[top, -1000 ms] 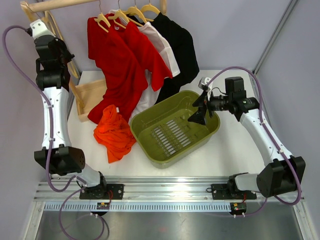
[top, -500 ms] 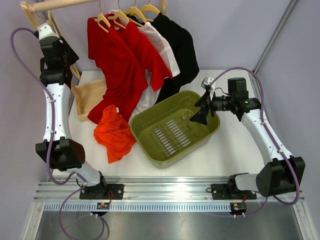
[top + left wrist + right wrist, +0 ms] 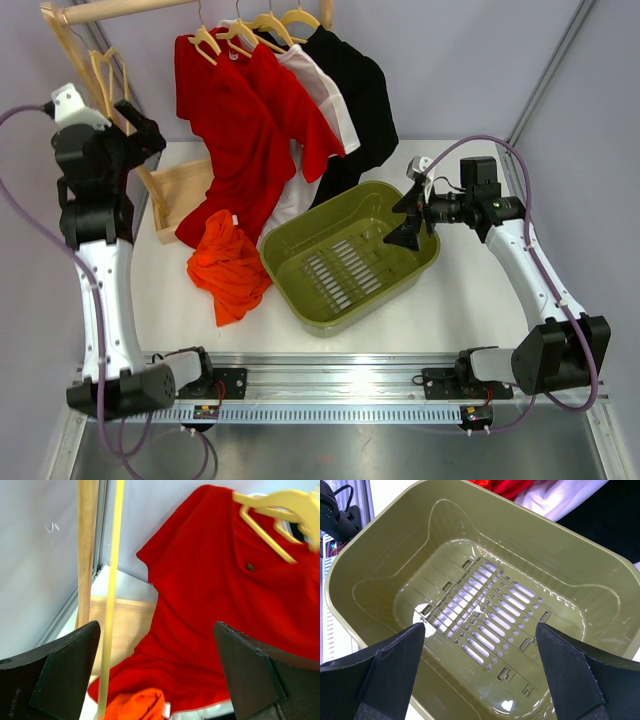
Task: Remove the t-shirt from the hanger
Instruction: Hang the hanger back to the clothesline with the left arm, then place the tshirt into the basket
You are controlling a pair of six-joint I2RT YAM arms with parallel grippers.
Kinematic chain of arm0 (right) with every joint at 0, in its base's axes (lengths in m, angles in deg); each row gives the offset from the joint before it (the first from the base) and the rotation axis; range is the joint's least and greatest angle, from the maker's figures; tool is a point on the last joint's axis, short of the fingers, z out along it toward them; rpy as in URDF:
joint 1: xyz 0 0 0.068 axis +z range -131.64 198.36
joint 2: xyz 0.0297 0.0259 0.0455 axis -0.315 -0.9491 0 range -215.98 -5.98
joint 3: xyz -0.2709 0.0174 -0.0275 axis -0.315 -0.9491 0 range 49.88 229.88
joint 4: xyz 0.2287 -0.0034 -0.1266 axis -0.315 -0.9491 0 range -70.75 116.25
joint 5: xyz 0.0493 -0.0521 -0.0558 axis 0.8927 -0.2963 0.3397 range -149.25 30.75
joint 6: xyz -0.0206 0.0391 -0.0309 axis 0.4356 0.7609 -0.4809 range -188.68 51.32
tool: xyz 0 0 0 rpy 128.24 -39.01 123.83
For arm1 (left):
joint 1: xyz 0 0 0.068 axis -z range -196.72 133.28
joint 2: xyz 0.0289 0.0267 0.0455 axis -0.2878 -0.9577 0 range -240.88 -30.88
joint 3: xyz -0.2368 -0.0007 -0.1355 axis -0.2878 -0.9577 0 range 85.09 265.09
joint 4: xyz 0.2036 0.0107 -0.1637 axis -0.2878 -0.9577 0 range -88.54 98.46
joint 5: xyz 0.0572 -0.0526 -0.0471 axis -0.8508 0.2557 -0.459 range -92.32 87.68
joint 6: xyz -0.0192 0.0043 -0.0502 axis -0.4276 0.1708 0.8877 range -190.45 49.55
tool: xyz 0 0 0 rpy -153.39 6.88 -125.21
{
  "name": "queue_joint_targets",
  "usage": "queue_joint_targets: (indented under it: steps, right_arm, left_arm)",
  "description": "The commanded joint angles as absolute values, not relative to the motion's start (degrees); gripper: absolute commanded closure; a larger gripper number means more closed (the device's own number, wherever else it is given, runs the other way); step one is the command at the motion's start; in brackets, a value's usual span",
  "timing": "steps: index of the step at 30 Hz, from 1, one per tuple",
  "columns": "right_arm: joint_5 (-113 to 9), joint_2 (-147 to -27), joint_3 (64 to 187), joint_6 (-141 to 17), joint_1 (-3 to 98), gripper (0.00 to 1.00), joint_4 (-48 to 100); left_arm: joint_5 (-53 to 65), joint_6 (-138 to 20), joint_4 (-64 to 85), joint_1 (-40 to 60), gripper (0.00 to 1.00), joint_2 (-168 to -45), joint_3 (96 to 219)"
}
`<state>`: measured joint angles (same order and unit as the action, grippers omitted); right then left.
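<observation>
T-shirt (image 3: 235,130) hangs collar-up on hanger (image 3: 205,42), long axis vertical.

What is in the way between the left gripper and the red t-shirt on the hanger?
Nothing visible. The left gripper is open and looks straight at the red t-shirt on its hanger. A thin yellow bar and the wooden rack post stand just to one side of that path.

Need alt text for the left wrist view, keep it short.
A red t-shirt hangs on a pale yellow hanger at upper right. The left gripper's dark fingers frame the bottom corners, spread apart and holding nothing. A wooden post stands at left, and orange cloth lies below.
</observation>
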<state>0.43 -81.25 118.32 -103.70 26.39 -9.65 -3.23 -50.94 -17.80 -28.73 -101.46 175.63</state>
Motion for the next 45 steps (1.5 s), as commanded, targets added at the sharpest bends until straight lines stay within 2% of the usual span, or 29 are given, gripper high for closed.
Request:
queue_joint_targets:
  steps: [1, 8, 9, 13, 19, 24, 28, 30, 32, 33, 35, 36, 40, 45]
  right_arm:
    - [1.7, -78.9, 118.2, -106.1, 25.8, 0.01, -10.0]
    - [0.3, -78.5, 119.1, -105.8, 25.6, 0.01, -9.9]
    - [0.3, -78.4, 119.7, -105.3, 25.7, 0.01, -9.9]
    - [0.3, -78.5, 121.2, -104.7, 25.6, 0.01, -10.8]
    - [0.0, -78.1, 121.5, -104.4, 25.6, 0.01, -11.5]
    - [0.1, -78.3, 120.6, -103.9, 25.6, 0.00, -11.2]
    - [-0.4, -78.7, 121.2, -103.8, 25.7, 0.01, -11.6]
    - [-0.7, -78.9, 121.6, -104.3, 25.7, 0.01, -12.2]
    - [-0.7, -79.1, 121.9, -105.1, 25.7, 0.01, -13.5]
    - [-0.7, -79.1, 122.2, -105.5, 25.7, 0.01, -13.8]
    - [-0.2, -79.0, 122.5, -107.1, 25.7, 0.01, -15.5]
    - [0.0, -79.1, 122.6, -107.9, 25.7, 0.01, -16.3]
    - [3.0, -80.7, 124.5, -114.2, 25.7, 0.00, -23.2]
    - [8.9, -84.1, 128.7, -124.4, 26.3, 0.01, -33.9]
  left_arm:
    - [-0.6, -50.6, -17.6, -29.1, 0.01, -91.7, 169.4]
    - [4.1, -42.4, -19.2, -29.0, 0.01, -72.6, 145.0]
    - [4.6, -40.5, -19.3, -29.0, 0.01, -71.1, 139.0]
    - [8.4, -31.8, -21.7, -29.1, 0.01, -68.3, 129.6]
    - [7.9, -29.0, -24.8, -29.1, 0.01, -73.4, 122.5]
    - [9.5, -26.7, -20.9, -27.7, 0.01, -82.8, 120.1]
    - [3.9, -24.0, -20.5, -21.1, 0.01, -92.7, 121.5]
    - [2.6, -22.6, -18.6, -18.8, 0.05, -97.3, 121.7]
    - [0.9, -21.7, -17.1, -17.1, 0.12, -100.0, 121.5]
    - [0.8, -21.4, -16.2, -17.2, 0.26, -100.5, 120.6]
    - [0.6, -21.3, -14.2, -17.2, 0.40, -100.8, 119.8]
    - [0.7, -22.1, -13.3, -17.1, 0.61, -100.3, 119.0]
    - [4.2, -27.4, -10.5, -17.2, 0.99, -94.4, 117.4]
    - [9.4, -38.5, -9.5, -17.2, 1.00, -75.0, 118.0]
